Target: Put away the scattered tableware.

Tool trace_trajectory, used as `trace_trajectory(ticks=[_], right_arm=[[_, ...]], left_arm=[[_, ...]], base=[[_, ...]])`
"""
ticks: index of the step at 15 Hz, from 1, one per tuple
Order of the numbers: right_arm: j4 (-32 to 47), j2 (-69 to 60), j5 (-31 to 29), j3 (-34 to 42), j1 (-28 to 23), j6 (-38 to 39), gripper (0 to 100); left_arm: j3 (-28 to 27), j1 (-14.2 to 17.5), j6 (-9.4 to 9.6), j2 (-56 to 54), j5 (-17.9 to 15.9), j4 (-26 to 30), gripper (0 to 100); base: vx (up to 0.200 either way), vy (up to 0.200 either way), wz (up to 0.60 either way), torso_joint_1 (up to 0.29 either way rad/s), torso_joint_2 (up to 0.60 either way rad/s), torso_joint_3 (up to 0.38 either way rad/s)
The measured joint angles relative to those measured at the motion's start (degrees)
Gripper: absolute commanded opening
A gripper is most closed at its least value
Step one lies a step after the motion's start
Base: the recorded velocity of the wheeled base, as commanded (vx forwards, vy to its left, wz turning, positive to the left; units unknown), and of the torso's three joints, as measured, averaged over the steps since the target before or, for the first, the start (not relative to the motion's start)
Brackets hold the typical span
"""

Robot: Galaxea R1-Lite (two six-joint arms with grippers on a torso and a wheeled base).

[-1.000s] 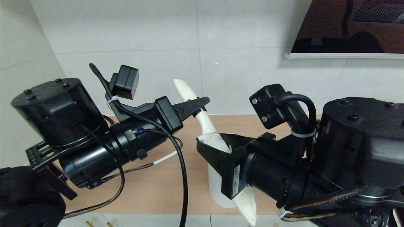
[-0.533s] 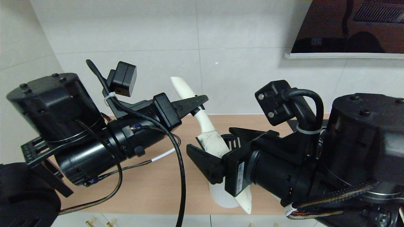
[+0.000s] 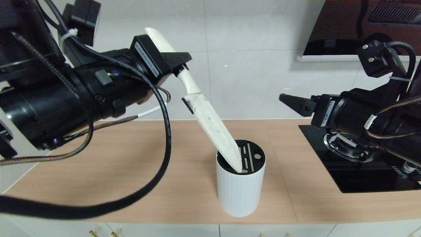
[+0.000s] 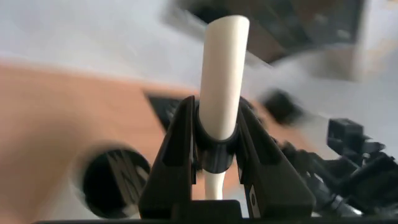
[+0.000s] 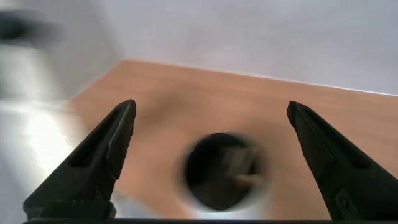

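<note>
Presently, on the left, the left end effector (image 3: pixel 180 64) is held high above the desk (image 3: pixel 125 171), clenched on the pale handle of a white knife (image 3: pixel 210 126). The left wrist view confirms both fingers pressed against the handle (image 4: pixel 221 87), whose butt end projects beyond them. The knife slopes down and to the right, blade lowermost. Its tip meets the black slotted top of a white ribbed cylindrical holder (image 3: pixel 240 192), on that top's left part; whether the tip has entered a slot cannot be told. The holder stands upright on the desk near its front edge, about mid-width. To the right of the holder, well apart from it and from the knife, the right end effector (image 3: pixel 291 100) hangs in the air, pointing left, with nothing in it. The right wrist view shows its fingers (image 5: pixel 112 140) spread wide, released, with the holder's dark top blurred between them and farther off. Beneath that arm, a black cooktop (image 3: pixel 361 179) is set into the desk at the far right.
</note>
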Motion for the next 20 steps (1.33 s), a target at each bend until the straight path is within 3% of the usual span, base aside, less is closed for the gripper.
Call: trace_trajectory(ticks=[1,3,5,7,9,11,15,20], right_arm=[[0.9,-0.3,1.4,1.5,-3.5,1.5,100],[1.3,0.0,2.1,3.4,-6.3,3.0,100],[1.3,0.4,2.1,5.0,-7.1,3.0,100],[1.3,0.8,2.1,5.7,-7.3,3.0,100],[1.2,0.9,2.0,6.0,-7.3,3.0,100],[1.2,0.9,1.9,6.0,-7.3,3.0,100],[1.2,1.2,1.8,6.1,-7.3,3.0,100],[1.2,1.7,1.8,6.4,-7.2,3.0,100]], left_arm=[[-2.7,-0.6,2.62,0.7,5.1,0.3,0],[-4.2,-2.2,6.38,1.6,10.8,0.7,0],[-3.0,-4.1,14.15,2.3,17.2,-0.4,0],[-1.2,-7.4,21.16,3.2,22.9,-7.4,0],[0.0,-10.2,25.97,5.6,29.8,-12.9,0],[0.5,-11.5,29.75,8.9,32.7,-19.8,0],[1.4,-12.7,33.88,13.6,34.6,-26.9,0],[2.5,-13.8,33.77,16.7,34.7,-27.3,0]], base=[[0.0,0.0,0.0,0.0,0.0,0.0],[0.0,0.0,0.0,0.0,0.0,0.0],[0.0,0.0,0.0,0.0,0.0,0.0],[0.0,0.0,0.0,0.0,0.0,0.0],[0.0,0.0,0.0,0.0,0.0,0.0],[0.0,0.0,0.0,0.0,0.0,0.0],[0.0,0.0,0.0,0.0,0.0,0.0],[0.0,0.0,0.0,0.0,0.0,0.0]])
